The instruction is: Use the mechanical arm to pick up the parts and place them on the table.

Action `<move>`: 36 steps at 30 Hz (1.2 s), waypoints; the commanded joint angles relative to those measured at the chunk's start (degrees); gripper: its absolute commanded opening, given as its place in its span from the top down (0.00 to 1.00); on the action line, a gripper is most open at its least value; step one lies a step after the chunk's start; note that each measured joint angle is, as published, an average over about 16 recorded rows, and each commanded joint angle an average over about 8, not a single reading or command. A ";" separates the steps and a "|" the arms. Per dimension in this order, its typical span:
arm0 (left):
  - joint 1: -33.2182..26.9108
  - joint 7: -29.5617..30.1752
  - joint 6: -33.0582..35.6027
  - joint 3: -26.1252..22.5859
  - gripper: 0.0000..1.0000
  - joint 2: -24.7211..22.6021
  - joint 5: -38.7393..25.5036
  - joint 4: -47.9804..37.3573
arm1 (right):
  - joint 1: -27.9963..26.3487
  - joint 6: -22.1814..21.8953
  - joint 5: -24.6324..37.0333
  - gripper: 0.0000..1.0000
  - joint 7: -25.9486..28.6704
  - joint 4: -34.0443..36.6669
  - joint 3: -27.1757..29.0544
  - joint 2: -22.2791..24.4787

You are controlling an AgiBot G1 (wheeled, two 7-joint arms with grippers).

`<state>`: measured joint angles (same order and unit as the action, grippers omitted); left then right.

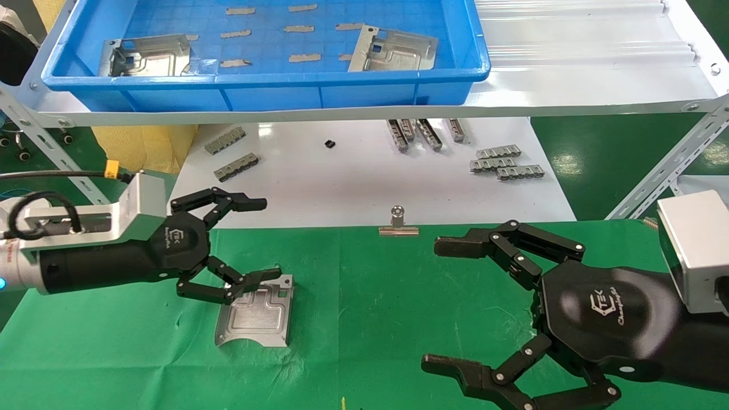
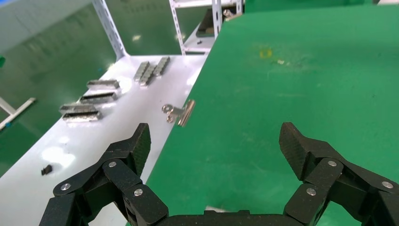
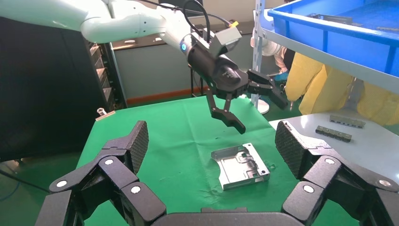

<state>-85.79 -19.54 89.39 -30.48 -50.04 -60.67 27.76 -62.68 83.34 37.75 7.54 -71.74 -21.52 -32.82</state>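
One flat silvery stamped sheet-metal part [image 1: 256, 312] lies on the wrinkled bright green cloth tabletop [image 1: 370, 319], its arched notch toward the robot and its raised channel facing up. Two more silvery stamped parts of the same kind sit in the blue plastic bin [image 1: 273, 85] on the white metal shelf above: one [image 1: 145, 55] at the bin's left end, one [image 1: 393, 50] to the right of its middle. Small grey slotted strips [image 1: 300, 57] are scattered over the bin floor between them.

The left hand [image 1: 259, 242], black with jointed link fingers and a white logo on its hexagonal palm, hangs spread wide with nothing in its grip. In the head view its lower finger [image 1: 228, 285] overlaps the far left corner of the part on the cloth; the right wrist view shows that fingertip above the part, apart from it.

The right hand [image 1: 441, 302] hovers over the right side of the tabletop, fingers splayed wide and empty, well apart from the part.

A silver binder clip [image 1: 398, 222] sits at the seam between the green cloth and the glossy white board [image 1: 353, 176], where more grey slotted strips [image 1: 506, 161] lie in small groups.
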 commanded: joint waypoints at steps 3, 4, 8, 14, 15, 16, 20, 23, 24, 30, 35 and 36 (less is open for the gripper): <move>2.63 3.28 -0.40 1.57 0.00 1.63 2.04 4.97 | 0.00 0.00 0.00 0.00 0.00 0.00 0.00 0.00; 3.26 4.08 -0.50 1.95 0.00 2.02 2.53 6.17 | 0.00 0.00 0.00 0.00 0.00 0.00 0.00 0.00; 5.88 7.36 -0.90 3.51 0.00 3.65 4.57 11.13 | 0.00 0.00 0.00 0.00 0.00 0.00 0.00 0.00; 9.81 12.26 -1.50 5.85 0.00 6.08 7.61 18.55 | 0.00 0.00 0.00 0.00 0.00 0.00 0.00 0.00; 10.47 13.09 -1.60 6.25 0.00 6.49 8.13 19.80 | 0.00 0.00 0.00 0.00 0.00 0.00 0.00 0.00; 11.11 13.89 -1.69 6.63 0.00 6.89 8.62 21.01 | 0.00 0.00 0.00 0.00 0.00 0.00 0.00 0.00; 13.73 17.17 -2.09 8.20 0.00 8.51 10.66 25.97 | 0.00 0.00 0.00 0.00 0.00 0.00 -0.01 0.00; 15.69 19.62 -2.39 9.37 0.00 9.73 12.18 29.69 | 0.00 0.00 0.00 0.00 0.00 0.00 -0.01 0.00; 16.36 20.45 -2.49 9.77 0.00 10.14 12.70 30.94 | 0.00 0.00 0.00 0.00 0.00 0.00 -0.01 0.00; 20.28 25.36 -3.09 12.11 0.00 12.58 15.75 38.36 | 0.00 0.00 -0.01 0.00 0.00 0.00 -0.01 0.00; 23.22 29.03 -3.53 13.86 0.00 14.39 18.03 43.92 | 0.00 -0.01 -0.01 0.00 -0.01 0.00 -0.01 0.00; 23.75 29.64 -3.60 14.17 0.00 14.72 18.45 44.94 | 0.00 -0.01 -0.01 0.00 -0.01 0.00 -0.01 0.00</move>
<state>-62.46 9.41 85.86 -16.56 -35.58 -42.52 71.90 -62.68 83.33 37.74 7.53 -71.74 -21.53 -32.82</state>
